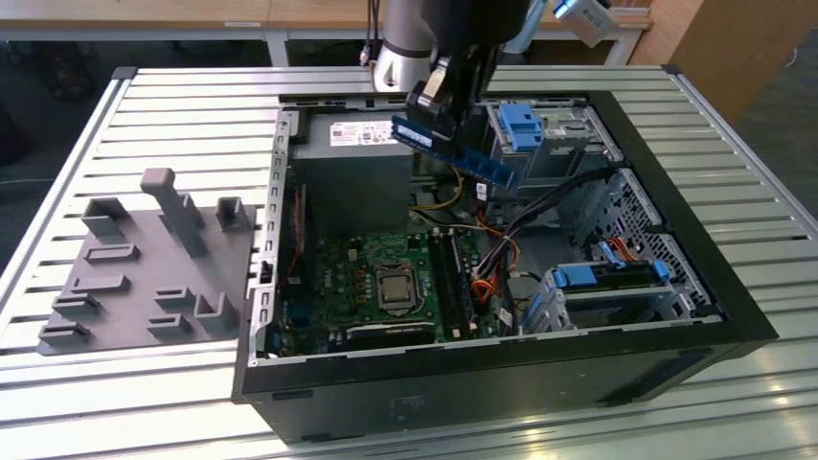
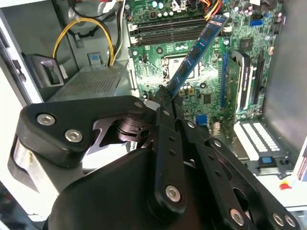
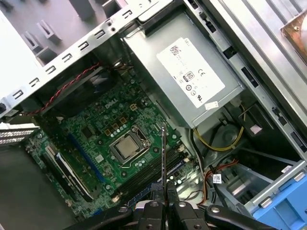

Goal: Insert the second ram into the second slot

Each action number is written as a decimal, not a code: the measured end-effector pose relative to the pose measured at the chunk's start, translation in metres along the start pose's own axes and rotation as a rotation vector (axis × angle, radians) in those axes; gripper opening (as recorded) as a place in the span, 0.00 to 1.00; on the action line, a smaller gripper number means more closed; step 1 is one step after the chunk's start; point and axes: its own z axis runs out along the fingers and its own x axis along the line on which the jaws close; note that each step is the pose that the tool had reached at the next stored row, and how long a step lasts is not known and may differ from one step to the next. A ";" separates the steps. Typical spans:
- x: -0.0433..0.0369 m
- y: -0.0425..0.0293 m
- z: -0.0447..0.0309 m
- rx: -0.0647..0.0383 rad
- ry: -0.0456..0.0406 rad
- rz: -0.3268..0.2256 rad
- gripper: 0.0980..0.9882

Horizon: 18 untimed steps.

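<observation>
Jaws clamped together around the middle of the second ram (image 1: 454,149). The stick juts out from between them, tilted, in the air over the open computer case (image 1: 511,353), which lies on the slatted desk (image 1: 167,105). In the second wrist view the motherboard (image 2: 201,91) lies beyond the jaws, well clear of the stick. One end of the ram points toward the memory slots (image 2: 163,34).

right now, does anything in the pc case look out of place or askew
Only the ram stick: it hangs tilted above the open computer case, clamped in the end effector, not seated in the memory slots on the motherboard. Nothing looks spilled or damaged.
</observation>
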 end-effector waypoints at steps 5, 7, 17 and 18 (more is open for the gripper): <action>0.0000 0.0000 0.0002 0.001 -0.0028 0.074 0.04; 0.0000 0.0000 0.0003 0.002 -0.0038 0.100 0.04; 0.0000 0.0000 0.0006 0.004 -0.0081 0.217 0.04; 0.0000 0.0000 0.0006 0.004 -0.0084 0.225 0.04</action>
